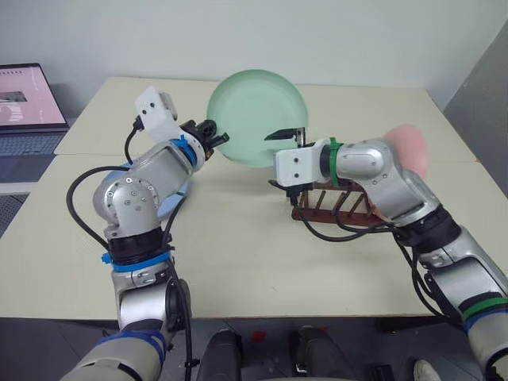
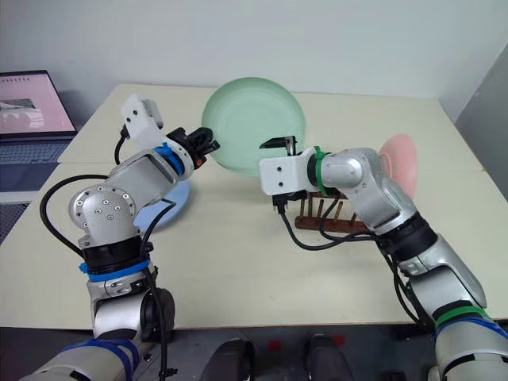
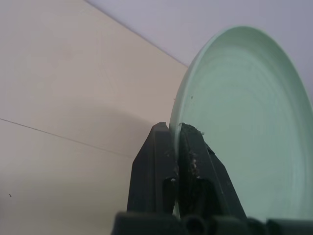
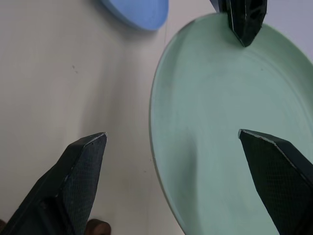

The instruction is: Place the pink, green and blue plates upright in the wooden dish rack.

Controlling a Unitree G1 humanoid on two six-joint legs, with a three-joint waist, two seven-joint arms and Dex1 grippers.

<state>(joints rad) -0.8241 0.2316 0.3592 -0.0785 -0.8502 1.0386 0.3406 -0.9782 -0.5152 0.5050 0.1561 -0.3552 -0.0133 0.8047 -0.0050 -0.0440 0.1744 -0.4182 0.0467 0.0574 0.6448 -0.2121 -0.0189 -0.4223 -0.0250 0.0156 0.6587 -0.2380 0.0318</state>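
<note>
The left tool [image 2: 208, 145] is clamped on the rim of the round pale green plate [image 1: 258, 117], its two black fingers pinched together over the plate's edge, as the left wrist view shows close up. The green plate is held upright in the air above the beige surface [image 1: 238, 246], its broad face turned toward the head camera, lifted clear of the tabletop.

The right tool [image 1: 287, 133] sits at the plate's opposite edge with its fingers spread wide apart; in the right wrist view the plate's rim runs between the two fingertips, one on each side of it, and neither can be seen touching it.

The small dark reddish-brown wooden dish rack [image 1: 337, 208] with thin upright pegs stands on the surface just under and behind the right forearm, partly hidden by it. The round pink plate [image 2: 399, 163] stands on edge at the rack's far end, behind the right arm; which slot it sits in cannot be told. The round light blue plate [image 2: 171, 204] lies flat on the surface beneath the left arm, well apart from the rack.

An open laptop [image 1: 28, 111] sits at the far left on a neighbouring surface
</note>
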